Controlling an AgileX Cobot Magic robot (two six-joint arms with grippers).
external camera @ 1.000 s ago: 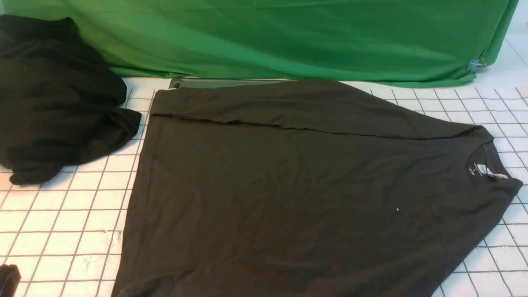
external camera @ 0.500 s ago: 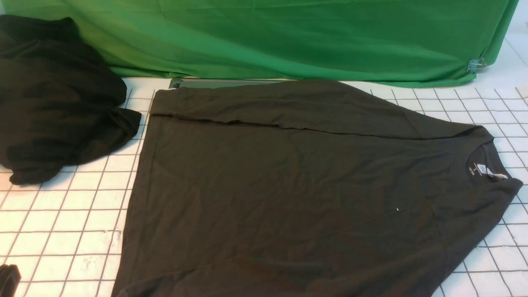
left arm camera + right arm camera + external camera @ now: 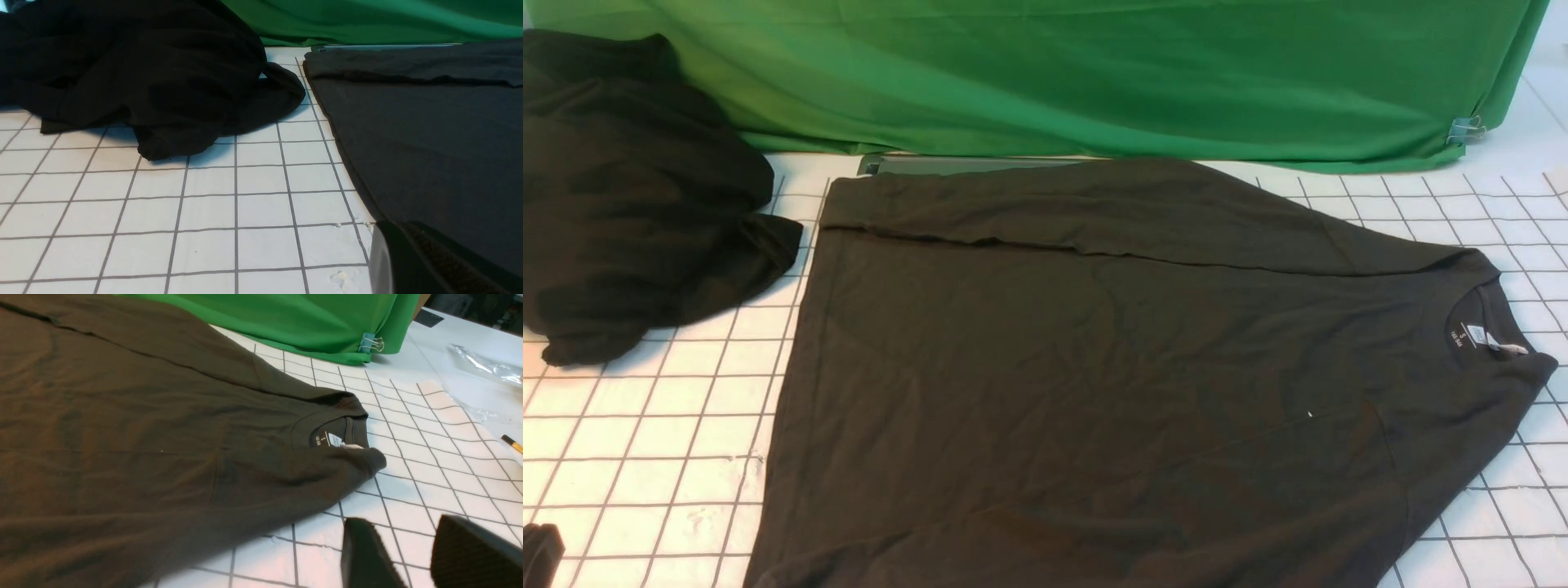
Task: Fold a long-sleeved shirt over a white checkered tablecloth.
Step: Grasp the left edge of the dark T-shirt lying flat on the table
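Dark fabric heap (image 3: 637,204), 10 o'clock: apparently set aside, clear of the work | left gripper (image 3: 425,261), 7 o'clock: one finger visible, opening indeterminable | long-sleeved shirt (image 3: 1094,367), centred on white checkered tablecloth (image 3: 645,425): flat, collar at 3 o'clock, far sleeve folded inward | right gripper (image 3: 412,555), toward 4 o'clock: fingers spread, empty, presumably poised near the collar.

Shows the long-sleeved shirt (image 3: 143,449) spread flat on the white checkered tablecloth (image 3: 412,457), white neck label (image 3: 336,439) facing up. Catches the right gripper (image 3: 402,531) over bare squares near the shirt's shoulder, jaws apart. Picks out a binder clip (image 3: 369,342) on the corner of the green backdrop (image 3: 310,318)
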